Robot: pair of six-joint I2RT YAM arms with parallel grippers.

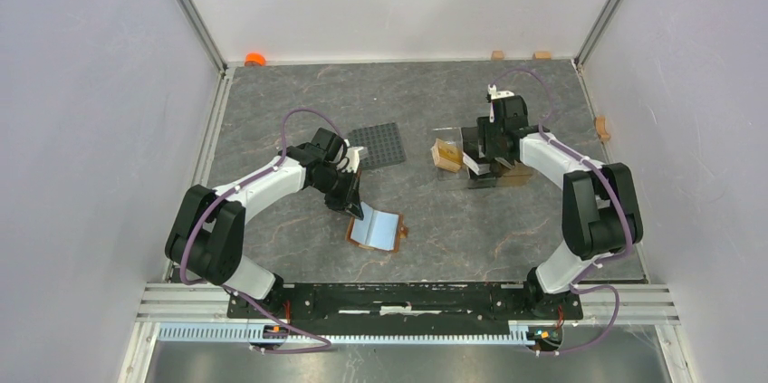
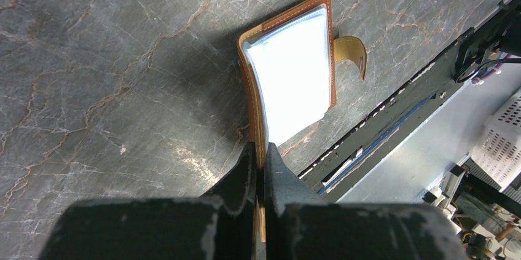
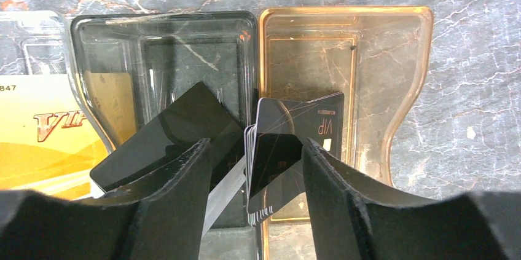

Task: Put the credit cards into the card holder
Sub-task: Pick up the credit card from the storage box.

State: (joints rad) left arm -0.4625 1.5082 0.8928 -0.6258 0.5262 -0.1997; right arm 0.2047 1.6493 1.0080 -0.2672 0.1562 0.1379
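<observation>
The brown card holder (image 1: 376,230) lies open on the table, its pale inner sleeve facing up. My left gripper (image 2: 263,161) is shut on the far left corner of the card holder (image 2: 289,69). My right gripper (image 3: 255,168) hangs open over the compartment stand, its fingers either side of an upright stack of black credit cards (image 3: 295,128), with gaps on both sides. Another black card (image 3: 172,131) leans in the clear grey compartment. A yellow card (image 3: 43,143) lies at the left edge of the right wrist view.
The stand has a clear grey compartment (image 3: 160,45) and an amber one (image 3: 381,88). A dark studded plate (image 1: 378,144) lies behind the left gripper (image 1: 353,206). A stack of yellow cards sits left of the right gripper (image 1: 494,152). Wooden blocks (image 1: 601,127) line the far and right edges.
</observation>
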